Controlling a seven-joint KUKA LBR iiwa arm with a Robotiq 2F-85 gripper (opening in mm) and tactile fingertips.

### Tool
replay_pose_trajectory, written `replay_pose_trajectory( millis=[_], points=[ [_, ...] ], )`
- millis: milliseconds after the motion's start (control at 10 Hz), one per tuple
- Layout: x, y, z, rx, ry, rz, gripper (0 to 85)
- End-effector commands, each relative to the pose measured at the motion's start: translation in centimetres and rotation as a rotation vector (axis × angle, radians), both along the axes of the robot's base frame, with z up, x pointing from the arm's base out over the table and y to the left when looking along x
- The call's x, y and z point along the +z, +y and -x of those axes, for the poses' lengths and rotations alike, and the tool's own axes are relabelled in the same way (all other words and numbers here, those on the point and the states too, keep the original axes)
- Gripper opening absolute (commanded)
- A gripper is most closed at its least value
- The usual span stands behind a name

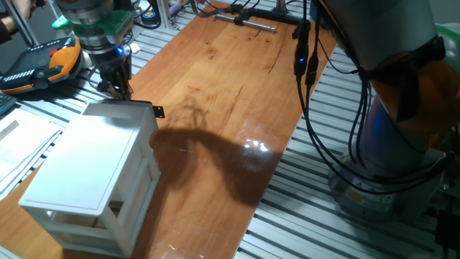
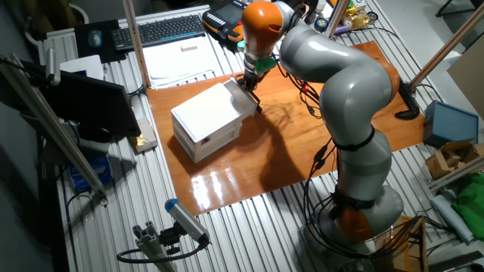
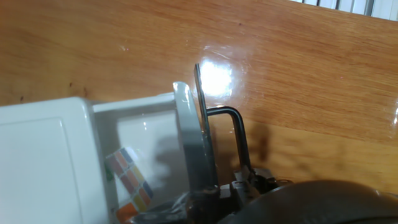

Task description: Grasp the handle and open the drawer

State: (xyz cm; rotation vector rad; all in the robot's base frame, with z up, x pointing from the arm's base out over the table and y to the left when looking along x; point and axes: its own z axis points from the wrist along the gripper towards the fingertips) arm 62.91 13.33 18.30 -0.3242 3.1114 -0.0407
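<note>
The white cabinet (image 1: 79, 165) (image 2: 204, 117) stands on the wooden table. Its top drawer (image 1: 122, 107) (image 3: 182, 118) is slid partly out towards the hand, and a coloured cube (image 3: 127, 180) shows inside it. The handle (image 1: 158, 111) (image 3: 200, 112) is thin black metal on the drawer's front wall, with one end poking out past the corner. My gripper (image 1: 121, 92) (image 2: 249, 81) (image 3: 214, 183) comes down at that front edge. Both fingers are on the outer side of the wall, closed at the handle. The fingertips themselves are blurred.
An orange and black device (image 1: 43, 61) lies behind the gripper, and papers (image 1: 14, 144) lie to the left of the cabinet. Black cables (image 1: 309, 72) hang over the table's right edge near the robot base (image 1: 402, 144). A metal bar (image 1: 251, 23) lies at the far end.
</note>
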Motion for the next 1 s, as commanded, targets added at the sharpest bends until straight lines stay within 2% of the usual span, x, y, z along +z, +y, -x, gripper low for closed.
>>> replay_pose_trajectory(
  millis=[0, 900],
  points=[
    [-0.01, -0.08, -0.05, -0.001, 0.000, 0.001, 0.7],
    [0.43, -1.06, -0.39, -0.020, -0.002, 0.009, 0.7]
  ],
)
